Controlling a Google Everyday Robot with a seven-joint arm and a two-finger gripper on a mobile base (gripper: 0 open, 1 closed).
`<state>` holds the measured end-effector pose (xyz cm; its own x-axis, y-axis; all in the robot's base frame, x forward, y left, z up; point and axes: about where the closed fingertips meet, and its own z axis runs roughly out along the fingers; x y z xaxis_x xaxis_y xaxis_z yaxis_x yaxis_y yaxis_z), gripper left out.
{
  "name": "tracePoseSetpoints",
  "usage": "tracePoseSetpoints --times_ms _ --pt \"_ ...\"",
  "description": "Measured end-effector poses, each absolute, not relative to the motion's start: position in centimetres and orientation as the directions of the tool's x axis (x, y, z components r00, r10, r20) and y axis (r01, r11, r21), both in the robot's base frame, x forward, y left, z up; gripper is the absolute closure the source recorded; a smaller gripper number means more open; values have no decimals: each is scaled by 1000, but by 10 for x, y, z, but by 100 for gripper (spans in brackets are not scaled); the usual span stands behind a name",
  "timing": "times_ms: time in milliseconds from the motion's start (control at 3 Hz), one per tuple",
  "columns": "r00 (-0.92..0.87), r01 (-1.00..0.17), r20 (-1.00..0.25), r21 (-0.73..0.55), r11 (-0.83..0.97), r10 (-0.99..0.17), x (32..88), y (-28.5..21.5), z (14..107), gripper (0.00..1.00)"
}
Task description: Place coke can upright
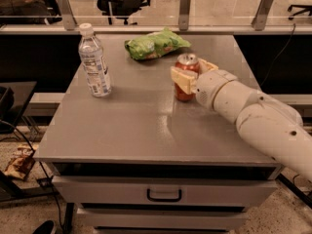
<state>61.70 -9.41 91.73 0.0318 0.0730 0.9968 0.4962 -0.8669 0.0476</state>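
Note:
The coke can [185,92], red with a silver top, stands upright on the grey table [131,126], right of centre toward the back. My gripper [191,73] comes in from the right on a white arm and is open around the can. One tan finger [179,79] lies across the can's front left side. The other finger [208,65] sits behind its right side. The can's base looks to rest on the table top.
A clear water bottle [93,62] stands upright at the table's back left. A green chip bag [153,44] lies at the back centre, just behind the can. A glass barrier runs behind the table. A drawer with a handle [164,195] is below the front edge.

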Motion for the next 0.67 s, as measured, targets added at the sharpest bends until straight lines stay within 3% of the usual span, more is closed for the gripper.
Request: tracePoseSetpoints --times_ms 333,667 --pt "31 498 997 48 -866 74 617 -93 918 0" --pt "31 498 997 48 -866 74 617 -93 918 0"
